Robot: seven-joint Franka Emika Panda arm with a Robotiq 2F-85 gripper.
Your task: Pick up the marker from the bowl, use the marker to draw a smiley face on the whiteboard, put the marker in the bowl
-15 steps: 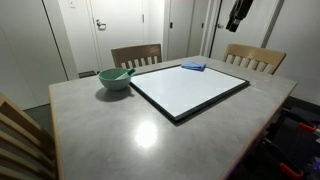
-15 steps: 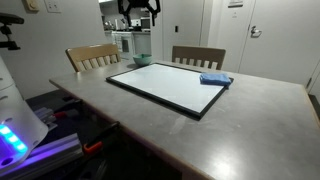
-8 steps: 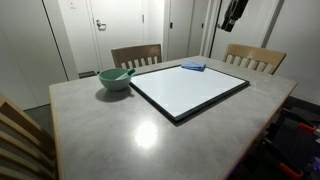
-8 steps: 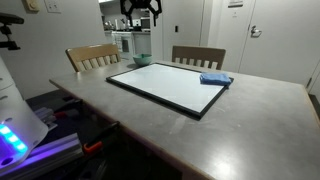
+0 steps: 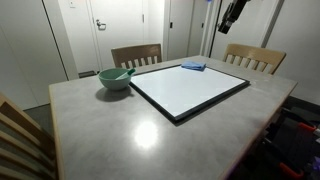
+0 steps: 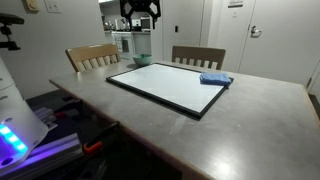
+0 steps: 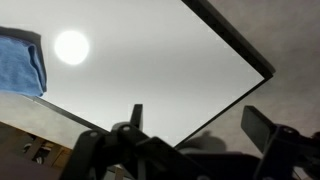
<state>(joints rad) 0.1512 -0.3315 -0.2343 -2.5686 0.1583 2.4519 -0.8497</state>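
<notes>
Our gripper (image 5: 228, 26) hangs high over the table (image 5: 150, 135), above the far side of the whiteboard (image 5: 188, 92), with its jaws spread wide and nothing between them.

The bowl (image 5: 116, 78) sits off the board's corner, close to the table edge where a chair (image 5: 136, 54) stands. A thin green bit leaning at its rim on the board side looks to us like the marker (image 5: 127, 71). It is too small for us to read its long axis with any confidence.

So the coming move turns on this: the bowl lies well apart from the jaws, across the board and far below. We judge we must travel over the board towards that corner, descend, and only then line the jaws across the marker.

In the wrist view the gripper (image 7: 195, 140) looks down on bare board, three framed edges and the blue pad (image 7: 20, 62). The bowl is not in it at all. In an exterior view the bowl (image 6: 142, 60) shows just behind the board, nearly under the gripper (image 6: 141, 18), but no marker can be made out there.
</notes>
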